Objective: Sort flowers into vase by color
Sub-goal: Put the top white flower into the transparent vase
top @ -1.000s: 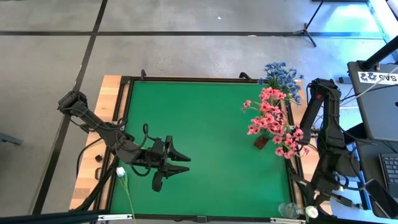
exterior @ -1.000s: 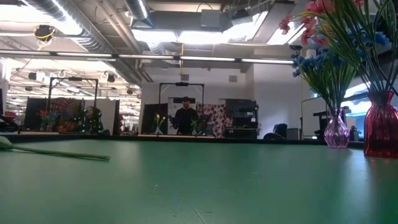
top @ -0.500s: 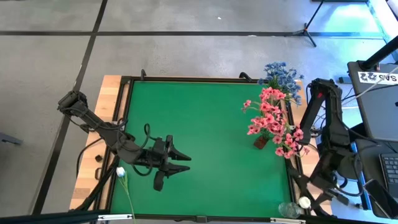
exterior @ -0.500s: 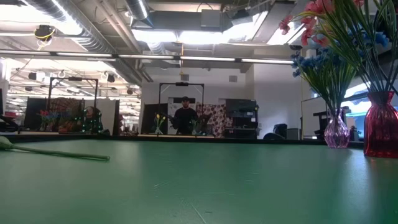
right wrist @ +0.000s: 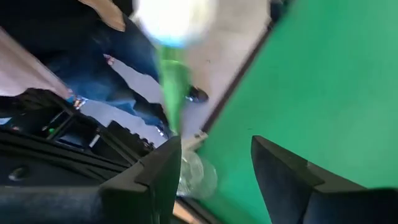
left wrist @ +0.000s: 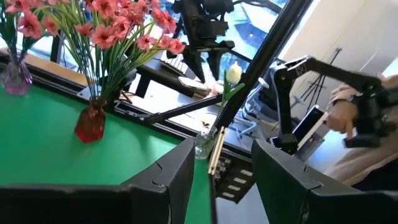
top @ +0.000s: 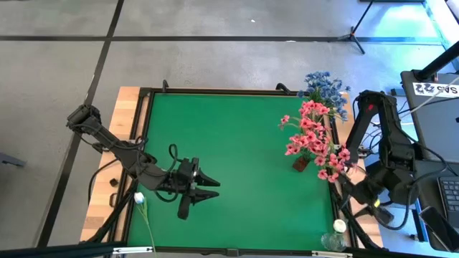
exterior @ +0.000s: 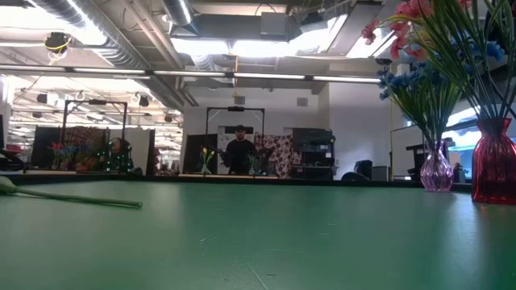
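Note:
My right gripper (left wrist: pixel 202 62) hangs off the table's near right corner, fingers pointing down and apart (right wrist: pixel 213 142). A white tulip-like flower (left wrist: pixel 233 73) stands bud up just beside and below those fingers. Its green stem (right wrist: pixel 169 87) runs down toward a clear glass vase (top: pixel 331 241); the stem's lower end is hidden. The bud also shows in the high view (top: pixel 339 226). A second white flower (top: pixel 138 198) lies flat on the table's near left part. My left gripper (top: pixel 214 187) is open and empty over the green mat. My right gripper has its fingers standing apart. The white flower's stem (right wrist: pixel 174 127) passes close by one finger (right wrist: pixel 158 168). I cannot tell whether that finger touches it.
A red vase (top: pixel 301 163) with pink sprays (top: pixel 312 140) and a purplish vase (exterior: pixel 436 171) with blue sprays (top: pixel 326 86) stand at the far right edge. A person (left wrist: pixel 367 118) is beyond the near edge. The mat's middle (top: pixel 237 143) is bare.
My right arm has swung toward the table's far side. The white bud has gone with it, from beyond the near right corner to just beside the vase.

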### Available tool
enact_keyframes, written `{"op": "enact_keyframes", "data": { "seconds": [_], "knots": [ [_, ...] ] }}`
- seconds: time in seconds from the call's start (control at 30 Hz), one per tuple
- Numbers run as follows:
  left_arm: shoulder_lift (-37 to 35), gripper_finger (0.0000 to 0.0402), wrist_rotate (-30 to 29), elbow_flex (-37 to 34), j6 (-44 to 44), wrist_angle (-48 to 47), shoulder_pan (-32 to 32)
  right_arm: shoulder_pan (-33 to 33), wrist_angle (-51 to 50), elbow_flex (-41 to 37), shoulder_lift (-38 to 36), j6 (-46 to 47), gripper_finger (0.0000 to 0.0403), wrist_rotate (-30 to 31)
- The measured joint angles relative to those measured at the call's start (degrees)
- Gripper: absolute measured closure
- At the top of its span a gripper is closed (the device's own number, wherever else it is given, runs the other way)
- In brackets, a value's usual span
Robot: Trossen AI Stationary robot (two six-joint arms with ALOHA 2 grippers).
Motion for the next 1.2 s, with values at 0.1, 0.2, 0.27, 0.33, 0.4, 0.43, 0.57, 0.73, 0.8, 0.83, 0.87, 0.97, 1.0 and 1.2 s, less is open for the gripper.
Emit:
{"op": "enact_keyframes", "data": {
  "seconds": [0.1, 0.2, 0.27, 0.33, 0.4, 0.43, 0.57, 0.73, 0.8, 0.83, 0.87, 0.97, 1.0, 1.2],
  "knots": [
    [0.0, 0.0247, 0.0, 0.0, -3.4, 0.1, 0.0, 0.0, -5.5, 1.6, 0.0, 5.7, 0.0207, 0.0],
    [0.0, 0.0247, 0.0, 0.0, -8.0, 0.2, 0.0, 0.0, -9.1, 2.9, 0.0, 11.6, 0.0207, -0.9],
    [0.0, 0.0247, 0.0, 0.0, -8.7, 0.4, 0.0, 0.0, -11.7, 3.5, 0.0, 15.7, 0.0207, -1.9],
    [0.0, 0.0247, 0.0, 0.0, -8.3, 0.6, 0.0, 0.0, -14.3, 4.0, 0.0, 20.1, 0.0207, -3.6],
    [0.0, 0.0247, 0.0, 0.0, -7.7, 0.7, 0.0, 0.0, -16.2, 4.4, 0.0, 24.6, 0.0207, -5.1],
    [0.0, 0.0247, 0.0, 0.0, -8.1, 0.7, 0.0, 0.0, -16.7, 4.6, 0.0, 26.8, 0.0207, -5.5],
    [1.5, 0.0247, -4.8, 0.0, -12.5, -0.1, 0.6, 0.0, -18.9, 5.3, 0.0, 33.9, 0.0207, -6.1],
    [3.5, 0.0247, -14.0, 0.0, -32.0, -16.8, 5.3, 0.0, -22.6, 5.5, 0.0, 40.0, 0.0207, -2.5],
    [4.5, 0.0247, -13.8, 0.0, -41.5, -26.3, 6.9, 0.0, -23.1, 5.5, 0.0, 41.3, 0.0207, 0.0],
    [5.2, 0.0247, -13.7, 0.0, -45.5, -31.0, 7.7, 0.0, -23.5, 5.5, 0.0, 42.0, 0.0207, 0.6],
    [5.9, 0.0247, -13.4, 0.0, -49.2, -35.1, 8.4, 0.0, -23.7, 5.5, 0.0, 43.1, 0.0207, 1.0],
    [7.3, 0.0249, -12.7, 0.0, -60.3, -46.2, 9.9, 0.0, -23.8, 5.5, 0.2, 46.6, 0.0207, 1.0],
    [7.9, 0.0251, -11.8, 0.0, -64.7, -49.7, 10.1, 0.0, -23.8, 5.5, 0.3, 47.2, 0.0207, 1.0],
    [12.8, 0.0281, -1.3, 0.0, -95.4, -67.5, 7.5, 0.1, -22.9, 5.5, 1.8, 49.5, 0.0207, -3.4]
  ]
}}
